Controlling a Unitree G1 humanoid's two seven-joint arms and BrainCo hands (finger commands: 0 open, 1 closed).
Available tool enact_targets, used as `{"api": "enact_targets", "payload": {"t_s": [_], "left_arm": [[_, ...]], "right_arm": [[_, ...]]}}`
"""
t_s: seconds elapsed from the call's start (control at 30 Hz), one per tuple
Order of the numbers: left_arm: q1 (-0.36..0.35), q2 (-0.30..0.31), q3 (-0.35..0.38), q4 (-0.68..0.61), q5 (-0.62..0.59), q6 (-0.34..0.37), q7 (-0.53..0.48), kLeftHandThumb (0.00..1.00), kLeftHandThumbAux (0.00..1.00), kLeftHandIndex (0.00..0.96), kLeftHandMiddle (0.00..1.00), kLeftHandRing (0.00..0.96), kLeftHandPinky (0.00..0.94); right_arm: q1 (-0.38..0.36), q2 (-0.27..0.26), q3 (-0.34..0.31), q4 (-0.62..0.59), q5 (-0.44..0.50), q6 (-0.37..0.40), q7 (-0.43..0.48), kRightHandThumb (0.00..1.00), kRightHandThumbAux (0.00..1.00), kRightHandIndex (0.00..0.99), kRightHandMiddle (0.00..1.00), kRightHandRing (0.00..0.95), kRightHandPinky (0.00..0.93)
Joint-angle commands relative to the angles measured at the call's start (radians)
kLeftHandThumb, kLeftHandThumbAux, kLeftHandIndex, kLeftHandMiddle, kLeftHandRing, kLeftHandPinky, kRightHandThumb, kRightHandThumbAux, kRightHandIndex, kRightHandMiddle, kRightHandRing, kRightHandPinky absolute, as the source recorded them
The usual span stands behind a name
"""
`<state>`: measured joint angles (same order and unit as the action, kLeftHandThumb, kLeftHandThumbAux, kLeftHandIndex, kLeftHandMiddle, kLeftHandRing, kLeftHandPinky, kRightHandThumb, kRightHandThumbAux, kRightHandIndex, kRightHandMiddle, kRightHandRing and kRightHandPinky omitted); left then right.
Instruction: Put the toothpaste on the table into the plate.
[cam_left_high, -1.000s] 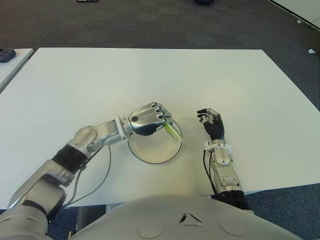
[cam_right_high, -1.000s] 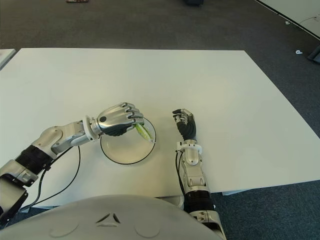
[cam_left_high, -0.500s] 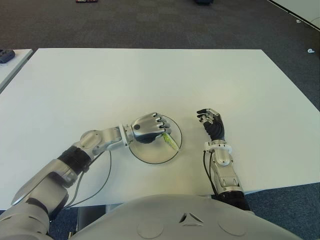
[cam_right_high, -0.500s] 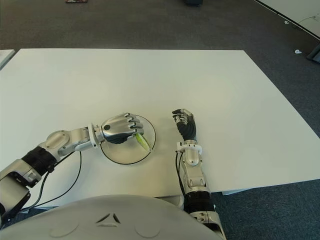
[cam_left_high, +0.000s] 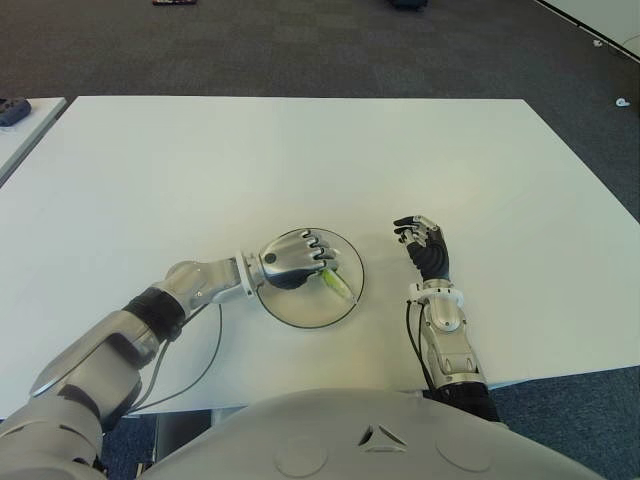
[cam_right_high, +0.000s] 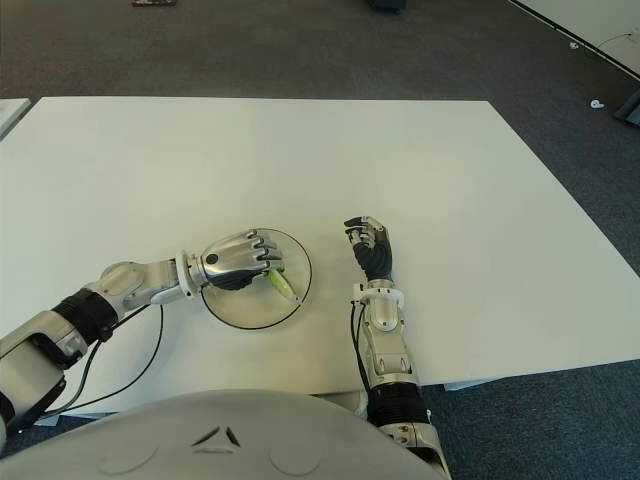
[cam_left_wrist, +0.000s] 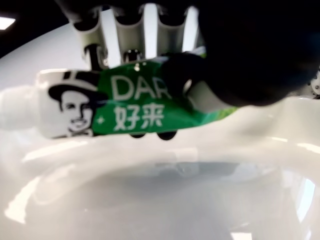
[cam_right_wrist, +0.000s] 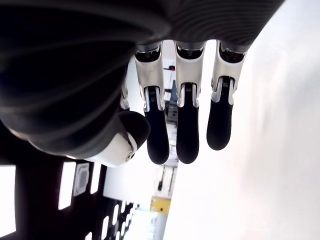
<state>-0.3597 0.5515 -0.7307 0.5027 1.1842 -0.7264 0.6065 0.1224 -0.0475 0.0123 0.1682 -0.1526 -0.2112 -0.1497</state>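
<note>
My left hand (cam_left_high: 296, 262) is low over the round white plate (cam_left_high: 345, 305) near the table's front, fingers curled around a green and white toothpaste tube (cam_left_high: 336, 284). The tube's free end sticks out to the right of the fist, down inside the plate. In the left wrist view the toothpaste tube (cam_left_wrist: 120, 107) lies across the fingers just above the plate's floor (cam_left_wrist: 165, 200), thumb pressed on it. My right hand (cam_left_high: 424, 248) stands idle to the right of the plate, fingers relaxed and holding nothing.
The white table (cam_left_high: 300, 160) stretches wide behind the plate. A second table edge with a dark object (cam_left_high: 12, 108) shows at the far left. Dark carpet (cam_left_high: 300, 50) lies beyond. A black cable (cam_left_high: 200, 350) hangs from my left forearm.
My left hand has come down and slightly back toward me with the tube, from above the plate's rim to low inside the plate. The right hand has not moved.
</note>
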Motion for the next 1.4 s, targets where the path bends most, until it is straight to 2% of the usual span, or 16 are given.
{"api": "enact_targets", "payload": {"t_s": [0.03,0.2,0.27,0.37,0.47,0.5,0.57,0.67,0.77,0.87,0.97,1.4], "left_arm": [[0.01,0.033,-0.017,0.019,-0.011,-0.012,-0.06,0.71,0.705,0.439,0.822,0.821,0.798],[0.01,0.061,0.003,-0.032,-0.048,-0.022,-0.132,0.694,0.705,0.431,0.721,0.699,0.654],[-0.002,0.077,0.02,-0.077,-0.089,-0.04,-0.202,0.691,0.705,0.428,0.679,0.661,0.629],[0.002,0.081,0.021,-0.086,-0.091,-0.043,-0.215,0.687,0.707,0.422,0.59,0.605,0.592],[0.003,0.083,0.025,-0.095,-0.093,-0.045,-0.216,0.404,0.572,0.256,0.387,0.445,0.478],[0.004,0.083,0.028,-0.099,-0.091,-0.042,-0.211,0.376,0.557,0.235,0.357,0.419,0.456],[0.01,0.088,0.036,-0.115,-0.086,-0.03,-0.204,0.303,0.515,0.169,0.247,0.308,0.35],[0.022,0.095,0.045,-0.136,-0.079,-0.008,-0.204,0.255,0.497,0.092,0.134,0.174,0.203],[0.036,0.097,0.054,-0.151,-0.076,0.012,-0.209,0.226,0.501,0.035,0.051,0.079,0.101],[0.048,0.107,0.066,-0.178,-0.078,0.025,-0.214,0.206,0.496,0.011,0.016,0.025,0.033],[0.055,0.114,0.077,-0.205,-0.072,0.042,-0.209,0.188,0.482,0.003,0.005,0.008,0.01],[0.072,0.113,0.109,-0.241,-0.095,0.07,-0.217,0.183,0.477,0.0,0.0,0.0,0.0]], "right_arm": [[0.006,0.006,-0.005,0.004,0.002,-0.004,-0.004,0.711,0.733,0.418,0.415,0.411,0.427],[0.006,0.007,-0.005,0.001,0.001,0.001,-0.005,0.711,0.733,0.418,0.417,0.411,0.428],[0.007,0.008,-0.005,0.001,0.001,0.001,-0.006,0.711,0.733,0.419,0.418,0.412,0.43],[0.007,0.009,-0.005,0.002,0.0,0.001,-0.009,0.712,0.733,0.419,0.419,0.414,0.433],[0.006,0.01,-0.006,0.002,-0.001,0.002,-0.011,0.711,0.733,0.419,0.419,0.414,0.432],[0.006,0.01,-0.006,0.003,-0.002,0.003,-0.012,0.711,0.733,0.419,0.419,0.414,0.431],[0.005,0.011,-0.007,0.003,-0.003,0.005,-0.014,0.711,0.733,0.419,0.419,0.412,0.428],[0.004,0.01,-0.007,0.004,-0.004,0.008,-0.015,0.712,0.733,0.419,0.42,0.413,0.428],[0.004,0.009,-0.006,0.005,-0.004,0.008,-0.015,0.712,0.733,0.419,0.422,0.414,0.429],[0.003,0.008,-0.006,0.005,-0.004,0.008,-0.015,0.712,0.733,0.419,0.425,0.417,0.432],[0.002,0.008,-0.005,0.004,-0.005,0.006,-0.016,0.712,0.733,0.419,0.427,0.421,0.44],[0.003,0.007,-0.005,0.007,-0.004,0.0,-0.016,0.711,0.732,0.419,0.427,0.423,0.436]]}}
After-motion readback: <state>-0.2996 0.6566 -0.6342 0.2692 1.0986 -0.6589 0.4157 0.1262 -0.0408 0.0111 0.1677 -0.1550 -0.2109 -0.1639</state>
